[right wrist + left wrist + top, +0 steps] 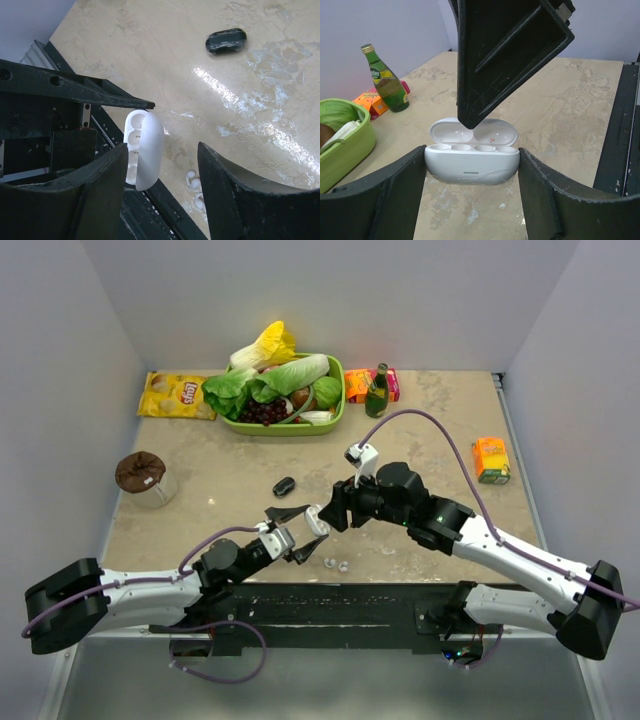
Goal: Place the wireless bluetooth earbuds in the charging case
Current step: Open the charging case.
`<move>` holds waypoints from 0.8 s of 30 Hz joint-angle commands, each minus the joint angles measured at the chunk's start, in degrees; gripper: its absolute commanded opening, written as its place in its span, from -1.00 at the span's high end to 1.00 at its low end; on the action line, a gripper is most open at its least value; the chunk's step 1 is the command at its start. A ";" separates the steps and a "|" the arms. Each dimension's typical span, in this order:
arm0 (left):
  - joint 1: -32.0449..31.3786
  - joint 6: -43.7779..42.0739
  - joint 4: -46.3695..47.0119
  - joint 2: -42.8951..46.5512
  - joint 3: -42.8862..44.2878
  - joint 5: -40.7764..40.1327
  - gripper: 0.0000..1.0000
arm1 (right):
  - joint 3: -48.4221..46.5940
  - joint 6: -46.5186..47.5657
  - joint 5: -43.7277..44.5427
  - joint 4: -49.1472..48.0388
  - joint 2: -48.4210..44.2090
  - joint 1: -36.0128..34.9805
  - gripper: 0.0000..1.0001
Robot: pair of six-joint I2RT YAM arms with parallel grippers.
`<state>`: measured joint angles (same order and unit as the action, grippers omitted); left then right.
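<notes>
Left wrist view shows the left gripper [472, 152] closed on the white charging case [470, 167], one finger on each end. The case is up off the desk [230, 490]. Its lid is open, and the little round holes inside look empty.

The right gripper [162, 145] is spread wide and holds nothing. It hangs very close to the case, and one of its fingers [505, 55] reaches down over the open lid.

The whitish earbuds [192, 180] lie in a small bunch on the desk close to the near edge, just beside the case. I cannot see any black buds. A black case [226, 41] sits shut, farther out on the desk.

I think the job now is to pass the case from the left gripper to the right. The right gripper should close on the case and take it. The case is small and smooth, so a pinch that is off to one side could flick it away. The gripper should close slowly with the case in the middle. The left gripper should let go of the case once the right has it.
</notes>
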<state>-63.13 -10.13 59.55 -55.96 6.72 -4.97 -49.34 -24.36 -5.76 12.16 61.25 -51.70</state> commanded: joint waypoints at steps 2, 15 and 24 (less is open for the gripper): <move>-0.50 -0.42 4.96 1.47 0.05 -0.83 1.00 | 0.12 0.72 -1.09 -2.32 0.79 0.11 -0.15; -0.50 -0.24 5.23 1.82 -0.04 -0.83 1.00 | 0.47 0.54 -2.32 -3.46 1.59 0.11 0.13; -0.50 1.16 4.96 0.86 0.48 -1.71 1.00 | 0.74 1.24 -4.17 -4.96 1.06 0.11 0.80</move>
<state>-63.16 -10.09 60.23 -54.83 6.72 -5.69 -49.15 -24.21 -8.19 10.35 63.35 -51.72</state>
